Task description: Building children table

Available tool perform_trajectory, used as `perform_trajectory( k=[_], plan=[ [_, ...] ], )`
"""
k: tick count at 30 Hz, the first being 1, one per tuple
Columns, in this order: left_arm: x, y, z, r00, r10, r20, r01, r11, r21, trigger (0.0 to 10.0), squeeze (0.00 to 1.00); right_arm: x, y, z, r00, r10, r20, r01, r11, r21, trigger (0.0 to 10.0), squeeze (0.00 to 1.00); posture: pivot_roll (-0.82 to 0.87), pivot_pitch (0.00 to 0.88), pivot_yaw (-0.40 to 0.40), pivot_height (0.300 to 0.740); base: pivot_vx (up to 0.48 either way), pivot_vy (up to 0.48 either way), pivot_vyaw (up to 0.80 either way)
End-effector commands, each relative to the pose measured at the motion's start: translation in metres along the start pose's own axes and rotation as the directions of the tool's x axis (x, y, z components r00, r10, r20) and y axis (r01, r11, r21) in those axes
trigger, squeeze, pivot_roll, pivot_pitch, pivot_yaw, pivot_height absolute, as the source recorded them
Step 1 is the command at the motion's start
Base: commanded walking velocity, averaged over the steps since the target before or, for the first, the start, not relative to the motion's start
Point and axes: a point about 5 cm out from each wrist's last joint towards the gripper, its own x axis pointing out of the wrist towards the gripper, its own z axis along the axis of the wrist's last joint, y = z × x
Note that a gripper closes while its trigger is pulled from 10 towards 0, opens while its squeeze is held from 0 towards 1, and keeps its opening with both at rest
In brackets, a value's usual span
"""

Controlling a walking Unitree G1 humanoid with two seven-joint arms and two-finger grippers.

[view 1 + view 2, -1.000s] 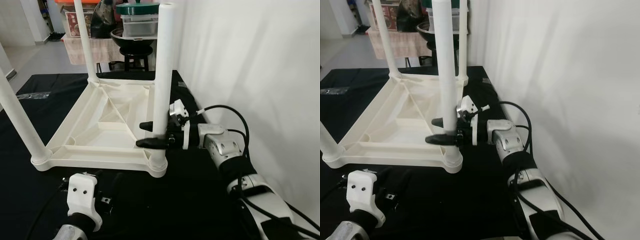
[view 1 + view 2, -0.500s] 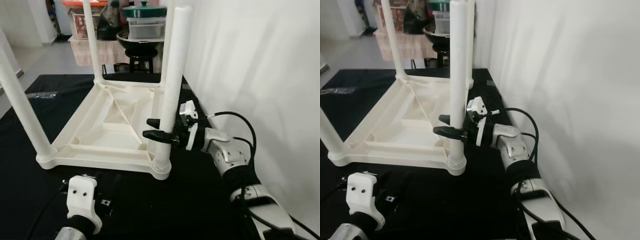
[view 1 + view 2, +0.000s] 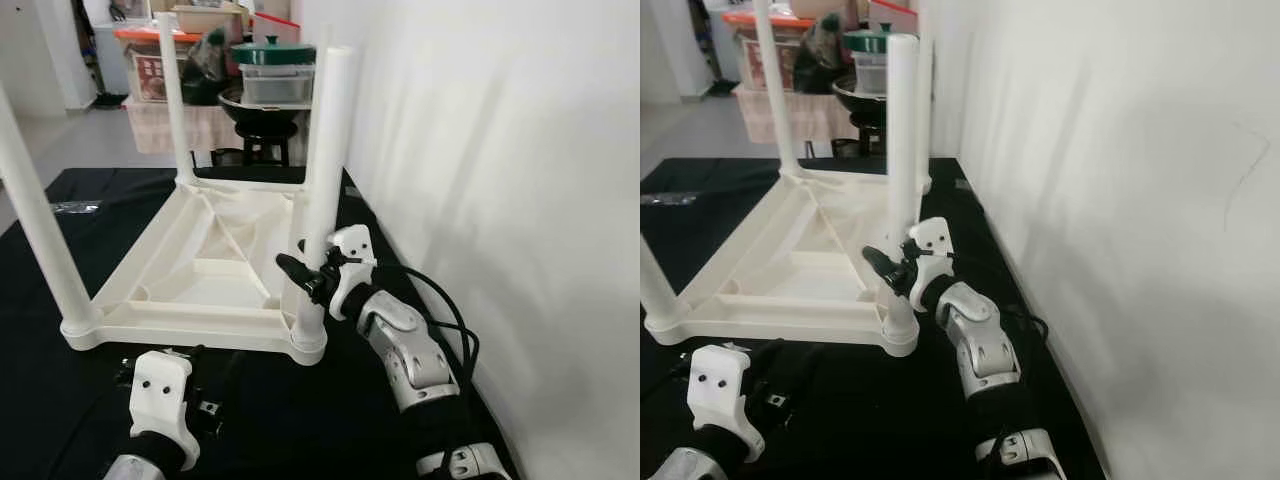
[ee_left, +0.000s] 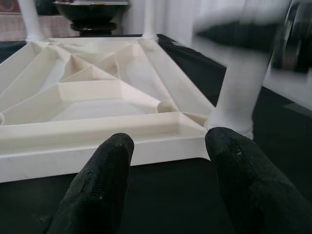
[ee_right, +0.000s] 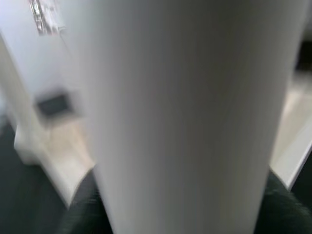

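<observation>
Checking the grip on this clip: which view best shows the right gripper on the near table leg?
The left eye view: the right gripper is shut on the near leg above its socket in the upturned table. The right eye view shows the same. The right wrist view is a blurred close-up of the leg; the left wrist view shows it blurred.

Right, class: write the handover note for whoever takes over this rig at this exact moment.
Right gripper: fingers either side of the near-right leg, low down near its socket; whether it grips firmly cannot be told.
Left gripper: open, holding nothing, low over the black mat in front of the table's near edge.
Table top: upside down on the mat, beside the white wall.
Done: four legs stand upright in the corner sockets.
Left: check each leg is seated; turn the table over.
</observation>
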Motion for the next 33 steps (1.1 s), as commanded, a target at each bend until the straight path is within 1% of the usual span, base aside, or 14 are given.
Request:
perform_trajectory(
  k=[1,6,7,8,9,10,11,14,21,22,23,30,32,33],
  plan=[
    [0.001,0.002,-0.003,1.000,0.003,-0.022,-0.003,1.000,-0.003,10.0,0.00,-0.001,0.002,-0.002,0.999,0.050,-0.012,-0.050,0.999,0.021,10.0,1.00,0.04,0.000,-0.041,0.740,0.000,0.000,0.00],
    [0.003,0.000,-0.004,1.000,-0.005,-0.021,0.005,1.000,-0.005,10.0,0.00,-0.002,-0.004,0.034,0.953,0.298,0.058,-0.293,0.952,-0.088,10.0,1.00,0.04,0.000,-0.043,0.740,0.000,0.000,0.00],
    [0.004,-0.001,-0.004,1.000,-0.007,-0.020,0.007,1.000,-0.004,10.0,0.00,-0.003,-0.005,0.044,0.928,0.368,0.055,-0.358,0.924,-0.132,10.0,0.80,0.04,0.000,-0.045,0.740,0.000,0.000,0.00],
    [0.004,-0.001,-0.004,1.000,-0.007,-0.019,0.007,1.000,-0.004,10.0,0.00,-0.005,-0.005,0.049,0.904,0.425,0.042,-0.415,0.898,-0.146,10.0,0.10,0.05,0.000,-0.049,0.740,0.000,0.000,0.00],
    [0.004,-0.001,-0.004,1.000,-0.007,-0.018,0.007,1.000,-0.004,10.0,0.00,-0.007,-0.004,0.051,0.888,0.459,0.032,-0.449,0.880,-0.152,10.0,0.10,0.05,0.000,-0.049,0.740,0.000,0.000,0.00],
    [0.005,-0.001,-0.004,1.000,-0.005,-0.017,0.005,1.000,-0.004,10.0,0.00,-0.009,-0.004,0.054,0.852,0.523,0.006,-0.514,0.840,-0.174,10.0,0.00,0.05,0.000,-0.054,0.740,0.000,0.000,0.00],
    [0.006,-0.001,-0.004,1.000,-0.003,-0.015,0.003,1.000,-0.003,10.0,0.00,-0.010,-0.008,0.056,0.798,0.602,-0.038,-0.599,0.782,-0.173,10.0,0.00,0.06,0.000,-0.056,0.740,0.000,0.000,0.00],
    [0.006,-0.001,-0.004,1.000,-0.002,-0.014,0.002,1.000,-0.004,10.0,0.00,-0.009,-0.011,0.059,0.767,0.640,-0.053,-0.639,0.752,-0.165,10.0,0.00,0.06,0.000,-0.057,0.740,0.000,0.000,0.00],
    [0.005,-0.001,-0.004,1.000,0.001,-0.013,-0.002,1.000,-0.004,10.0,0.00,0.001,-0.020,0.062,0.788,0.612,-0.065,-0.614,0.776,-0.144,10.0,0.00,0.07,0.000,-0.066,0.740,0.000,0.000,0.00],
    [0.005,-0.001,-0.004,1.000,0.003,-0.013,-0.003,1.000,-0.005,10.0,0.00,0.000,-0.022,0.062,0.783,0.620,-0.057,-0.621,0.773,-0.131,0.6,0.00,0.07,0.000,-0.066,0.740,0.000,0.000,0.00],
    [0.005,-0.001,-0.004,1.000,0.005,-0.013,-0.005,1.000,-0.005,10.0,0.00,-0.002,-0.023,0.061,0.779,0.625,-0.049,-0.626,0.770,-0.125,0.0,0.00,0.07,0.000,-0.066,0.740,0.000,0.000,0.00],
    [0.005,-0.001,-0.004,1.000,0.005,-0.016,-0.005,1.000,-0.005,10.0,0.00,-0.009,-0.029,0.059,0.779,0.626,-0.027,-0.624,0.772,-0.118,0.0,0.00,0.06,0.000,-0.059,0.740,0.000,0.000,0.00],
    [0.005,-0.002,-0.004,1.000,0.002,-0.019,-0.002,1.000,-0.008,10.0,0.00,-0.018,-0.039,0.053,0.835,0.551,-0.011,-0.547,0.826,-0.138,0.0,0.00,0.05,0.000,-0.053,0.740,0.000,0.000,0.00],
    [0.005,-0.002,-0.004,1.000,0.002,-0.019,-0.002,1.000,-0.008,10.0,0.00,-0.018,-0.039,0.053,0.835,0.551,-0.011,-0.547,0.826,-0.138,0.0,0.00,0.05,0.000,-0.053,0.740,0.000,0.000,0.00]
  ],
)
